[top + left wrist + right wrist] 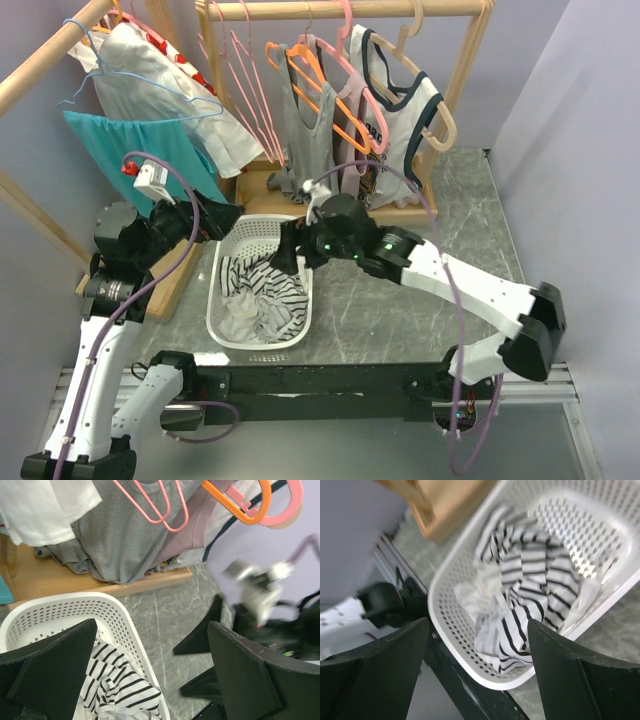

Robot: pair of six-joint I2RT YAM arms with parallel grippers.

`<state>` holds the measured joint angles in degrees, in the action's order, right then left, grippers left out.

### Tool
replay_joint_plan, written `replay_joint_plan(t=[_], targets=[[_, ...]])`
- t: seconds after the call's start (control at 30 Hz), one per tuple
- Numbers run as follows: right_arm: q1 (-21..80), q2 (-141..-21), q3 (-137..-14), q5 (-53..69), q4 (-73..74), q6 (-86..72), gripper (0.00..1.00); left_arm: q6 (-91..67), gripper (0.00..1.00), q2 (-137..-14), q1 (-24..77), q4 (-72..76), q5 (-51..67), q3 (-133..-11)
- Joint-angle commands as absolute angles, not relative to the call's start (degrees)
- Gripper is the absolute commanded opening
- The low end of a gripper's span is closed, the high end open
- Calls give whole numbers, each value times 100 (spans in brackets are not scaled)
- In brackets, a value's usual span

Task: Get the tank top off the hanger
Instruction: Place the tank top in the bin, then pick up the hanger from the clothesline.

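Observation:
A black-and-white striped tank top (265, 285) (115, 685) (530, 570) lies crumpled in the white basket (215, 320), on no hanger. My right gripper (285, 250) (477, 630) hovers open over the basket's right rim with nothing between its fingers. My left gripper (225, 222) (152, 650) stands open and empty above the basket's far left corner. A grey tank top (305, 140) hangs on an orange hanger (310, 70) at the rack. Beside it hangs a white tank top with navy trim (405, 110).
Bare pink hangers (240, 70) hang on the wooden rack (340, 10). A second rail at the left carries white and teal garments (140, 140). The rack's wooden base (100, 587) lies just behind the basket. Grey marble table (400, 300) spreads right of the basket.

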<state>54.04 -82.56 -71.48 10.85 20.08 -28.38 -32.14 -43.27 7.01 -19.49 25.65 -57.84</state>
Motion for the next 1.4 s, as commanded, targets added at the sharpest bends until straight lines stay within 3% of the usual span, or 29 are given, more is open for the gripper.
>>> replay_joint_plan(t=[0.0,0.17,0.37,0.53,0.7,0.9,1.13,1.37], targets=[[5432,-7657,-7453,143,2258,-2926,88,-3173,99,-4368,712,-1434,3092,-5862],[5335,-6647,-7190,-1352,2907,-3024,94,-3095,99,-4938,1052,-1545,3393,-6554],[5203,-5917,-6926,-2135,3550,-3146,96,-2575,99,-6186,2942,-2145,1591,-8488],[5150,-5371,-6549,-2600,3744,-3524,97,-3224,99,-7434,3076,-2136,1214,-9377],[5072,-4800,-6241,-2795,3929,-3717,98,-3279,99,-7988,3620,-1627,19,-9685],[4904,-4360,-5898,-2804,3981,-3806,99,-3401,99,-8753,3963,-1538,-254,-10493],[4790,-4201,-5696,-2646,4017,-3771,99,-3604,99,-8666,4210,-704,-983,-10151],[4693,-4228,-5704,-2487,4025,-3665,99,-3481,99,-9455,4429,-1106,-1483,-10977]])
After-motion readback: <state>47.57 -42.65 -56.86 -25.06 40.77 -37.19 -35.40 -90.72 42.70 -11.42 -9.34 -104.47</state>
